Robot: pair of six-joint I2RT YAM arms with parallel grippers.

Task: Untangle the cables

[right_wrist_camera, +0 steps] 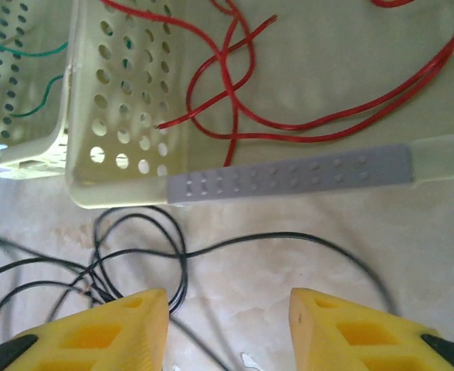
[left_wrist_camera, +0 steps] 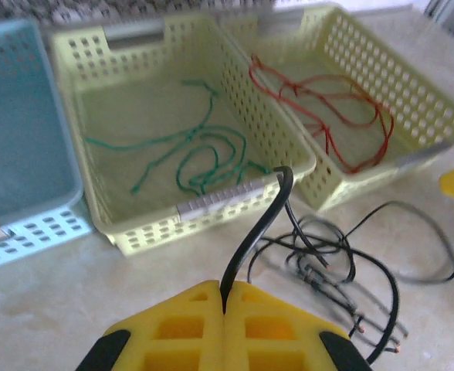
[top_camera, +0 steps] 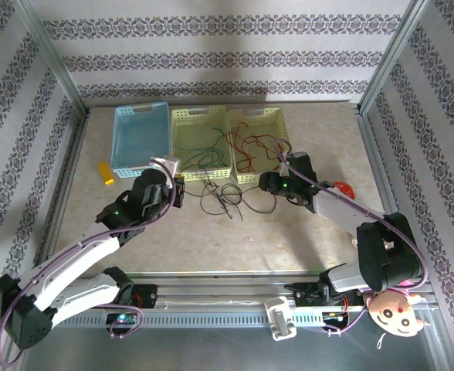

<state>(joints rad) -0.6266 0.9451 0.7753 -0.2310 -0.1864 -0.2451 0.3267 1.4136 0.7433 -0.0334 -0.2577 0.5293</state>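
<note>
Partly sorted: cable lot, two colours binned, black outstanding

Item 1. Green cables [left_wrist_camera: 196,151]: lay loose in the middle basket [left_wrist_camera: 211,205], apart from the other colours. Judged done.

Item 2. Red cables [left_wrist_camera: 327,100]: lay in the right basket [left_wrist_camera: 412,85], looped over one another but mixed with no other colour. Judged done, or near enough.

Item 3. Black cables [left_wrist_camera: 327,263]: lay on the desk [left_wrist_camera: 57,309] just in front of the two yellow baskets, several strands crossing in one knot (how many could not be counted). Judged the work left.

Item 4. Blue basket [left_wrist_camera: 26,232]: stood beside the middle basket; no cable could be made out in it, so it was probably meant for the black ones.

Item 5. Left gripper [left_wrist_camera: 225,297]: clenched on one black strand [left_wrist_camera: 250,239], which rose from between its fingers and ran toward the knot.

Item 6. Right gripper [right_wrist_camera: 228,309]: jaws stood apart with nothing between them, above the black loops at the right basket's front edge.
</note>
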